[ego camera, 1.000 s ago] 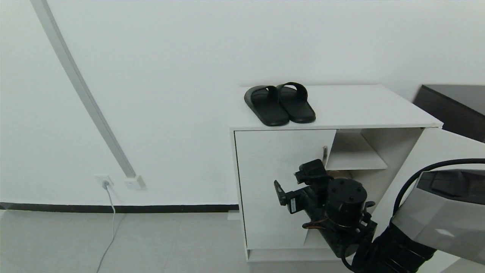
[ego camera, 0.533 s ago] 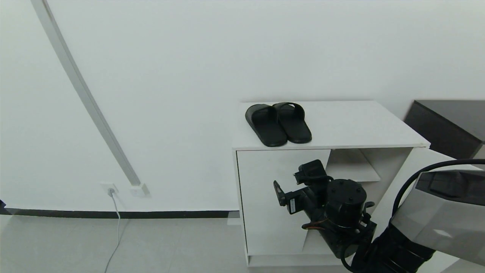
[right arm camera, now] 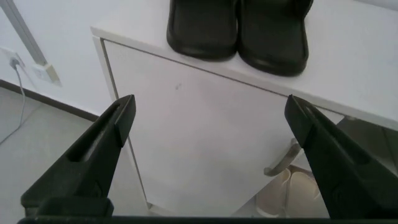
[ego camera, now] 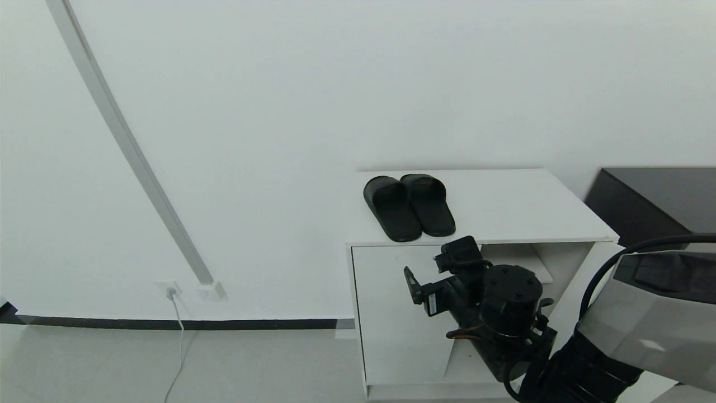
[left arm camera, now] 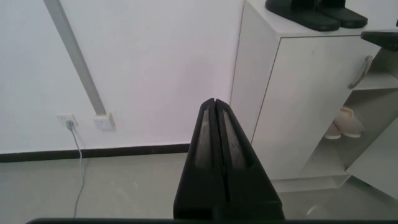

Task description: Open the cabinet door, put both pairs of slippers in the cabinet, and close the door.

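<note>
A pair of black slippers (ego camera: 409, 206) lies on the left part of the white cabinet's top (ego camera: 520, 207), also seen in the right wrist view (right arm camera: 239, 28). The left cabinet door (ego camera: 397, 313) is shut; the right door (left arm camera: 380, 169) stands swung out. A pale pair of slippers (left arm camera: 344, 122) rests on the lower shelf inside, behind the left door's handle (right arm camera: 283, 160). My right gripper (right arm camera: 211, 155) is open in front of the left door, just below the black slippers. My left gripper (left arm camera: 214, 104) is shut on nothing, well left of the cabinet above the floor.
A dark piece of furniture (ego camera: 651, 204) stands right of the cabinet. A grey conduit (ego camera: 126, 140) runs down the wall to a socket with a cable (ego camera: 178, 302). Open floor lies left of the cabinet.
The whole head picture has shifted so the cabinet sits lower in it: the camera has moved. My right arm keeps its place in the picture.
</note>
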